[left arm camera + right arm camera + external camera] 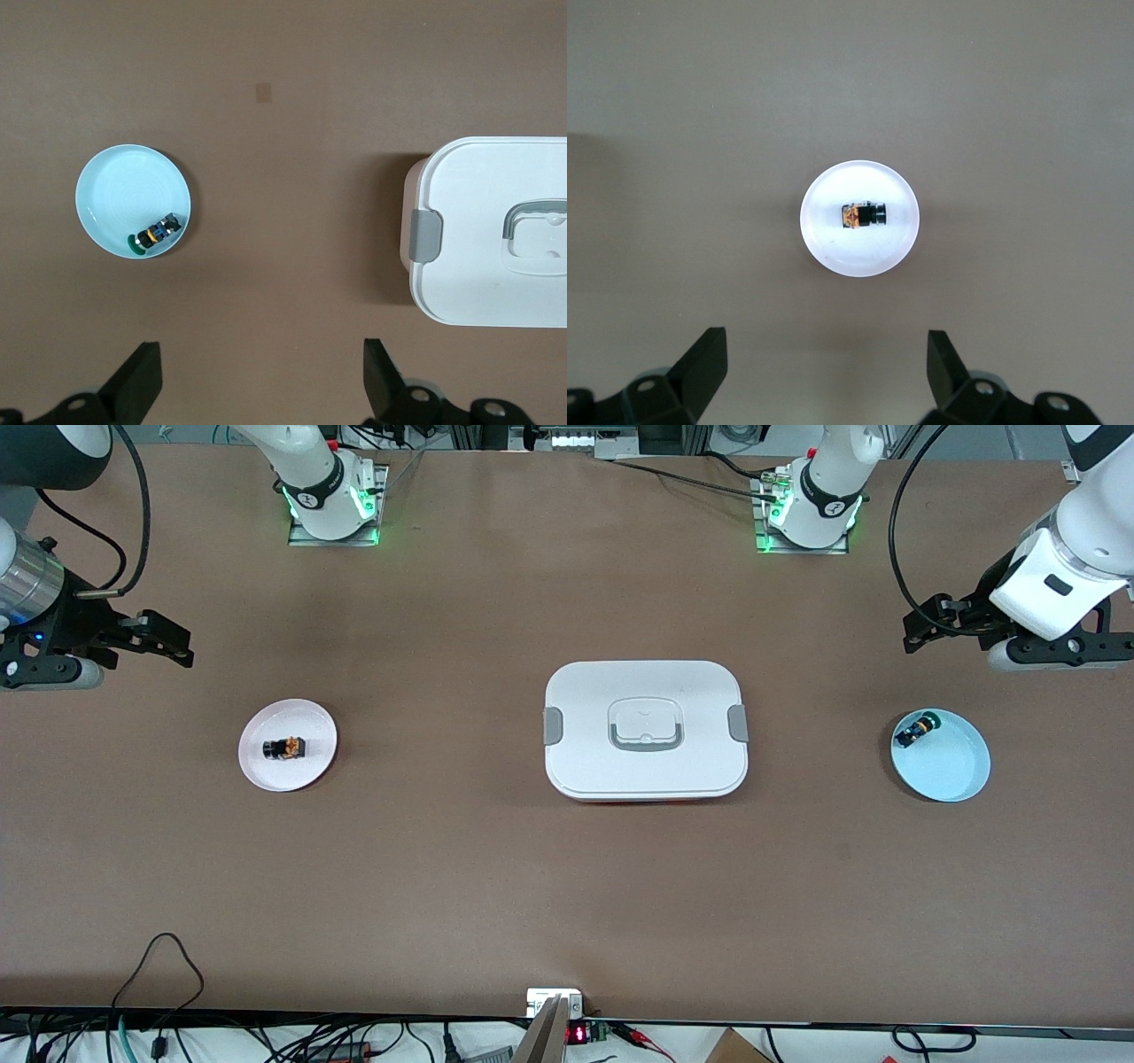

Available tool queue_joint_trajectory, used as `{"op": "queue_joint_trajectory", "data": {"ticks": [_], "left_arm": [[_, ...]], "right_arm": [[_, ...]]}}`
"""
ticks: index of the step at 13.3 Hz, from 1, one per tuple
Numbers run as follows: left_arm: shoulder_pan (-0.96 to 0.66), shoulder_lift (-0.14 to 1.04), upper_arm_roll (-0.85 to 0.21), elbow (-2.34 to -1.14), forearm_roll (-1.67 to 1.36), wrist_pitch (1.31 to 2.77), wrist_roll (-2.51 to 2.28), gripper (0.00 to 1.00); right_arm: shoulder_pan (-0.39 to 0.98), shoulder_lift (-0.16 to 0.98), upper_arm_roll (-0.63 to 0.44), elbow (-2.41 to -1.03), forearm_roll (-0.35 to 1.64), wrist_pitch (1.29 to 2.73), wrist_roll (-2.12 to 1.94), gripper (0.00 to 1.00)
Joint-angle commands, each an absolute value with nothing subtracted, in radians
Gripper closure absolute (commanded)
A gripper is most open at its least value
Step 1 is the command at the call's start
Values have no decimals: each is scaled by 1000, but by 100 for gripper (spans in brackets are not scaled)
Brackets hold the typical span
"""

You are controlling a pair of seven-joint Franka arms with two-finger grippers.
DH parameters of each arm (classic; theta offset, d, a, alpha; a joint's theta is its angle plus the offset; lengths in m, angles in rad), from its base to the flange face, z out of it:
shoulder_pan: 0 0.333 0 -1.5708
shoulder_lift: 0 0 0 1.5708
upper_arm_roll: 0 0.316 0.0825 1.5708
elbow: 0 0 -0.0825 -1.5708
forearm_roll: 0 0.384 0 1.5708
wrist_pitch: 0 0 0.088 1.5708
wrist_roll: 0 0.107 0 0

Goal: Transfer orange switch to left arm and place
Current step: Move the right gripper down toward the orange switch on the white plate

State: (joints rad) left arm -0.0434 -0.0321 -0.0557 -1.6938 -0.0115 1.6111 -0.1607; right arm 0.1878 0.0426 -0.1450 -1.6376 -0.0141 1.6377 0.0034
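The box (645,731), white with grey side latches and a recessed lid handle, lies closed in the middle of the brown table (532,868). Toward the right arm's end of the table from the box stands a white plate (306,775), and the orange switch (284,748) lies on its side in the middle of this plate. Toward the left arm's end from the box stands a light blue plate (948,771); a black-and-blue switch (912,731) rests at its rim. The right gripper (164,642) hangs in the air over the bare table near the white plate, its fingers (700,372) spread apart and empty. The left gripper (926,629) hangs over the table near the light blue plate, its fingers (137,385) also spread apart, holding nothing.
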Motion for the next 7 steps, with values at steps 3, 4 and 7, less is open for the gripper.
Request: {"op": "queue_joint_trajectory", "data": {"ticks": [3,4,7], "left_arm": [[-49,-28,-55,-1677,-2,1605,-141,0],[-49,-26,-54,-1677,-2,1606,-140,0],[-51,-26,-55,-1675,-2,1606,-140,0]], "right_arm": [[192,49,-144,-1617,-3,1628,-2,0],[192,49,-144,-1617,-3,1628,-2,0],[218,70,-143,-1618,-2,1621,2,0]]}}
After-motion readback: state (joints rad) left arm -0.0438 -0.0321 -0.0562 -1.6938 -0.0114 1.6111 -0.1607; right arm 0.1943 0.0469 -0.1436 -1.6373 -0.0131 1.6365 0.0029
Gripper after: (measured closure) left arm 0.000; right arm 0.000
